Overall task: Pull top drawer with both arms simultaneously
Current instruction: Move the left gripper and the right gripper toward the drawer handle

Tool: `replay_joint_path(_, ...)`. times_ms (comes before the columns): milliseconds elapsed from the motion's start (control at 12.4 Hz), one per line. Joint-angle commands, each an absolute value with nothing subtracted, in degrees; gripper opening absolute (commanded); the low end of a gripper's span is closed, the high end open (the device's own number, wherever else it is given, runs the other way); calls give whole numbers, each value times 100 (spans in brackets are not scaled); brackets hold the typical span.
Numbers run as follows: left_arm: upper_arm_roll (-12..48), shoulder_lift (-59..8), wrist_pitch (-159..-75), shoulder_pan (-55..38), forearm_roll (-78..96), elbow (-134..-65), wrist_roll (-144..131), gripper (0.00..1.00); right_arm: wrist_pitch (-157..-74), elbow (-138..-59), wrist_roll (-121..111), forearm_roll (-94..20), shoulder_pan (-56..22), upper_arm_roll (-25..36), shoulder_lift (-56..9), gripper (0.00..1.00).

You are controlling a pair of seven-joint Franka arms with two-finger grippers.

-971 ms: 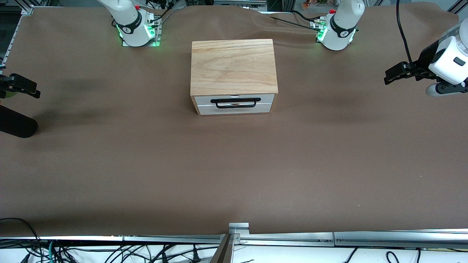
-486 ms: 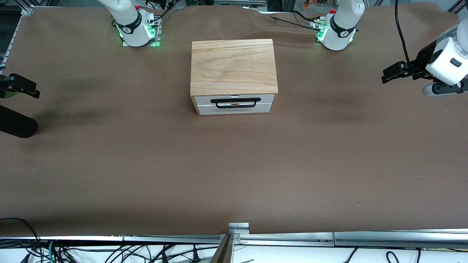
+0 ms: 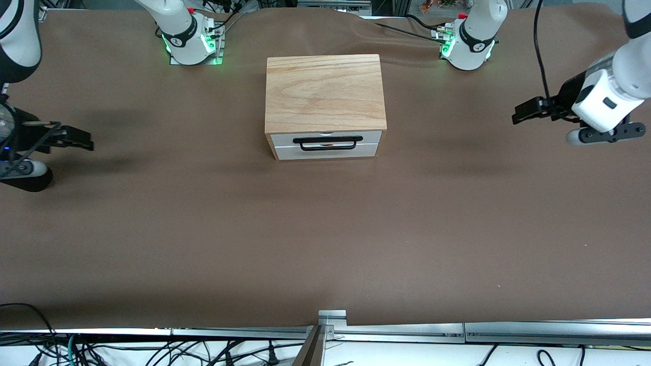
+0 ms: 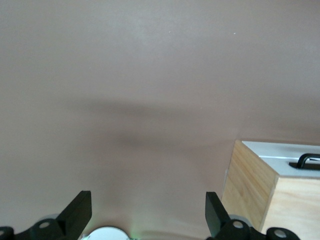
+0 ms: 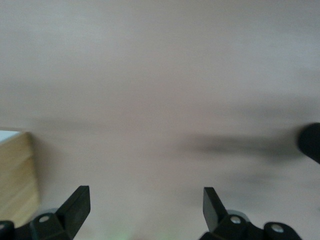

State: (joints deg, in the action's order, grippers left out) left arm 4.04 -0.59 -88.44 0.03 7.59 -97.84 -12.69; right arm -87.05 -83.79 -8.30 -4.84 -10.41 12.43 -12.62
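Observation:
The light-wood box (image 3: 324, 91) stands mid-table with both drawers shut. Its top drawer (image 3: 285, 138) has a white front with a wide black wire handle (image 3: 328, 138). My left gripper (image 3: 520, 114) hangs over bare table toward the left arm's end, well apart from the box, pointing down. In the left wrist view its gripper (image 4: 148, 200) is open and empty, with the box's side (image 4: 250, 185) and the handle (image 4: 306, 161) showing. My right gripper (image 3: 84, 141) hangs over the table at the right arm's end, also open and empty (image 5: 146, 197), with a box corner (image 5: 15, 180) in sight.
A second white drawer front (image 3: 325, 151) lies under the top one. The green-lit arm bases (image 3: 193, 43) (image 3: 468, 46) stand along the table edge farthest from the front camera. A metal rail (image 3: 330, 325) and cables run along the nearest edge. Brown cloth covers the table.
Both grippers have moved inward toward the box. The right arm has come further into view. The drawer has not moved.

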Motion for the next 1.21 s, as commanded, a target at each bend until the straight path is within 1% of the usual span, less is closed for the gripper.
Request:
replay_joint_path(0,632,-79,-9787,53,1193,-10509,-1239,100,-8605,-8349,-808,-1944,-1029,1222,-1423,100)
replay_joint_path(162,878,-280,-10622,62,1467,-10975,-1239,100,-8622,-8358,-809,-3281,-1011,1222,-1765,100)
replay_joint_path(243,1009,-429,-10913,53,1476,-11108,-1204,100,-8622,-8358,-904,-3870,-985,1222,-1993,100)
replay_joint_path(324,1176,-666,-11055,61,1651,-11170,-1195,100,-8622,-8367,-1210,-4389,-993,1222,-2256,100)
replay_joint_path(486,1274,-1123,-11529,61,2352,-11328,-1160,100,-8683,-8385,-1860,-5374,-1028,1222,-2757,100)
replay_joint_path(647,1440,-1475,-11628,61,2662,-11329,-532,100,-8710,-8481,-2248,-6227,-1072,1222,-3127,100)
replay_joint_path(728,1459,-1677,-11637,70,3211,-11338,-197,100,-8745,-8577,-2546,-6588,-1151,1222,-3294,100)
replay_joint_path(890,1450,-1941,-11637,158,4626,-11452,776,100,-9034,-8727,-2733,-6750,-1396,1213,-3401,100)
replay_joint_path(1052,1450,-2196,-11628,176,5480,-11584,2130,100,-9193,-8806,-2733,-6872,-1529,1213,-3489,100)
replay_joint_path(1133,1450,-2258,-11628,176,6085,-11706,2606,100,-9202,-8963,-2768,-7282,-1529,1178,-3550,100)
